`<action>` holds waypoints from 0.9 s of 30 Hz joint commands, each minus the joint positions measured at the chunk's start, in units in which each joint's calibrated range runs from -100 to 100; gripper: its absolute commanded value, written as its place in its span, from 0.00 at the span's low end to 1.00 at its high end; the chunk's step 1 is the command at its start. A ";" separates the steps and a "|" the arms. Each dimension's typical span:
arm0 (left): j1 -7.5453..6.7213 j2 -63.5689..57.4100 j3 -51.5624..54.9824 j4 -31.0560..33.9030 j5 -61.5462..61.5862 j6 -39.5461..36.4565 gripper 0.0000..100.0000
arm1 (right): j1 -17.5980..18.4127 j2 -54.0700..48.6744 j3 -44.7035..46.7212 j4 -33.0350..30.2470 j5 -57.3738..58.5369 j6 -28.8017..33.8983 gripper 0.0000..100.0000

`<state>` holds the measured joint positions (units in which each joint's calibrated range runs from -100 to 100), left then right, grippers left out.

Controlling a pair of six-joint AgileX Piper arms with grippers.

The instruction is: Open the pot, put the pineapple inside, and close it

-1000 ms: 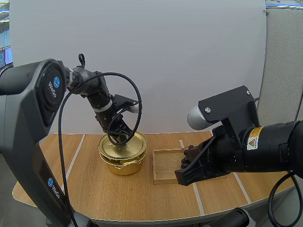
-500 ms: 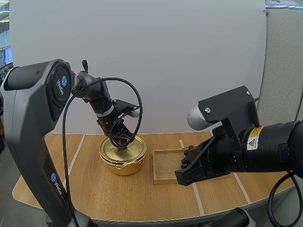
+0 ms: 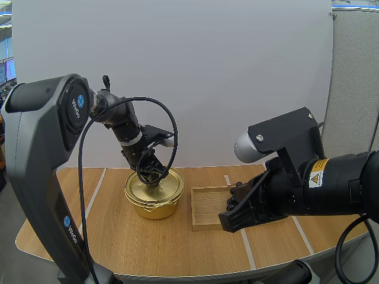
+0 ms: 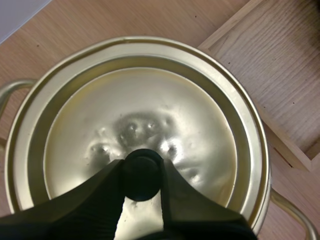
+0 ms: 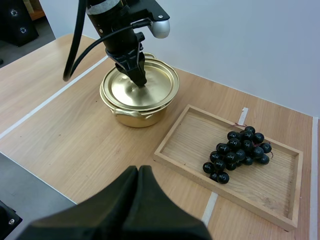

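A gold pot (image 3: pixel 154 201) stands on the table with its gold lid (image 3: pixel 155 184) sitting flat on it. My left gripper (image 3: pixel 155 176) reaches down onto the lid's middle. In the left wrist view its fingertips (image 4: pixel 115 172) pinch the black knob (image 4: pixel 142 172) from both sides over the lid (image 4: pixel 150 110). A bunch of dark grapes (image 5: pixel 240 150) lies in the wooden tray (image 5: pixel 185 145) to the right of the pot (image 5: pixel 137 110). No pineapple is in sight. My right gripper (image 5: pixel 139 172) hovers shut over the table's front, apart from everything.
The tray (image 3: pixel 204 207) sits close to the pot's right handle. White tape lines cross the wooden table (image 3: pixel 148 242). Open tabletop lies in front of the pot and to its left.
A second ago the lid sat slightly askew and the left arm stood differently; the gripper has since sunk a little with the lid level. Nothing moved in the last half second.
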<state>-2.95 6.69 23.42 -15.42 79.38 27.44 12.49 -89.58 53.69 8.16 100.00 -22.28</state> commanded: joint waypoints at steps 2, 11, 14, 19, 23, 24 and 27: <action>0.00 0.80 0.43 -1.02 7.09 0.06 0.00 | -0.22 -0.50 0.21 -0.40 0.00 -0.07 0.00; 0.00 0.80 0.43 -1.02 9.31 0.06 0.00 | -0.22 -0.50 0.21 -0.40 0.00 -0.07 0.00; 0.00 0.80 0.43 -1.02 9.31 0.06 0.00 | -0.22 -0.50 0.21 -0.40 0.00 -0.07 0.00; 0.00 0.80 0.43 -1.02 9.28 0.27 0.14 | -0.22 -0.50 0.21 -0.40 0.00 -0.07 0.00; 0.00 0.80 0.43 -1.02 10.28 0.27 0.75 | -0.22 -0.50 0.21 -0.40 0.00 -0.07 0.00; 0.00 0.80 0.43 -1.02 10.66 0.27 0.98 | -0.22 -0.50 0.21 -0.40 0.00 -0.07 0.00; 0.00 0.80 0.43 -1.02 11.93 0.27 1.00 | -0.22 -0.50 0.21 -0.40 0.00 -0.07 0.00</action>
<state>-2.95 6.79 23.42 -16.77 86.90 27.63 12.49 -89.58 53.69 8.16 100.00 -22.28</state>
